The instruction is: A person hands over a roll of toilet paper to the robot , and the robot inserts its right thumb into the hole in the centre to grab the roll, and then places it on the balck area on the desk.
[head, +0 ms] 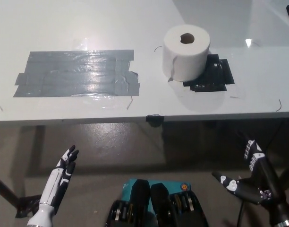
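Note:
A white toilet paper roll (186, 52) stands upright on the white desk (88, 28), its centre hole facing up. It rests on the left part of a black patch (211, 75) on the desk. My black right hand (250, 178) hangs below the desk's front edge at the lower right, open and holding nothing. My white left hand (62, 175) rests at the lower left, below the desk, fingers spread and empty.
A large grey taped rectangle (76, 73) covers the left part of the desk. A small black clip (154, 118) sits on the desk's front edge. Dark stand legs (7, 194) show on the floor at the lower left.

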Action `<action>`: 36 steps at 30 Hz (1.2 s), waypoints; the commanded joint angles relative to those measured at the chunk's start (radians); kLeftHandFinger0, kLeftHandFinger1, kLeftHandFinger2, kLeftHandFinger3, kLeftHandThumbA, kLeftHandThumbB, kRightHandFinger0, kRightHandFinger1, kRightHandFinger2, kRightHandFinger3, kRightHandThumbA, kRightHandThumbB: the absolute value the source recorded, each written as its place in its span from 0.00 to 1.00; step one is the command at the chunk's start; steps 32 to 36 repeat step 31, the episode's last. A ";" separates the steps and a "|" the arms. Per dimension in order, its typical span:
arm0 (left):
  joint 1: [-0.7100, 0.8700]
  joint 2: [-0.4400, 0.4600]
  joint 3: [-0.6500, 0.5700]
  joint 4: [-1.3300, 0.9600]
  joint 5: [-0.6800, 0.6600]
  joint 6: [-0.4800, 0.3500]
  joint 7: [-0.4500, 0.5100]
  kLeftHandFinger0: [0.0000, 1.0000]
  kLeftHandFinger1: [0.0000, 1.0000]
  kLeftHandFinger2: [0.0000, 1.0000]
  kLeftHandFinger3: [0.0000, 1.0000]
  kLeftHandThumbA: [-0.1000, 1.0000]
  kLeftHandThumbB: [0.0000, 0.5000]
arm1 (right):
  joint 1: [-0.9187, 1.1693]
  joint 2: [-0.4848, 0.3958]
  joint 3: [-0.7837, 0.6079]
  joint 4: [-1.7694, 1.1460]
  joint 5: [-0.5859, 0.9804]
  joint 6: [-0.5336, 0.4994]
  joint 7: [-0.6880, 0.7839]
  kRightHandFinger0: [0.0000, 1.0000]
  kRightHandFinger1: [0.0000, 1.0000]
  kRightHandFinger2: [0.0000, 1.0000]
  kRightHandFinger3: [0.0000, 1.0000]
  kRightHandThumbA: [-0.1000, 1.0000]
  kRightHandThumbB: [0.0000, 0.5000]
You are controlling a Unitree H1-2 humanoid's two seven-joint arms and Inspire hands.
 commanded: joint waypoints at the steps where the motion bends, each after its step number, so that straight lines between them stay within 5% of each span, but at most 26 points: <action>1: 0.005 0.007 -0.003 -0.008 0.002 -0.054 0.013 1.00 1.00 1.00 1.00 1.00 1.00 | -0.013 0.002 -0.027 0.123 0.048 -0.146 -0.121 1.00 1.00 1.00 1.00 0.79 0.19; 7: 0.011 0.001 -0.001 -0.017 -0.001 -0.040 0.014 1.00 1.00 1.00 1.00 1.00 1.00 | -0.031 -0.030 -0.022 0.239 -0.018 -0.230 -0.205 1.00 1.00 1.00 1.00 0.68 0.24; 9: 0.010 0.001 -0.001 -0.016 0.003 -0.040 0.018 1.00 1.00 1.00 1.00 1.00 1.00 | -0.034 -0.034 -0.022 0.247 -0.009 -0.234 -0.213 1.00 1.00 1.00 1.00 0.70 0.29; 36: 0.013 0.006 0.004 -0.019 -0.006 -0.036 0.013 1.00 1.00 1.00 1.00 1.00 1.00 | -0.040 -0.057 0.030 0.279 0.008 -0.266 -0.267 1.00 1.00 1.00 1.00 0.77 0.26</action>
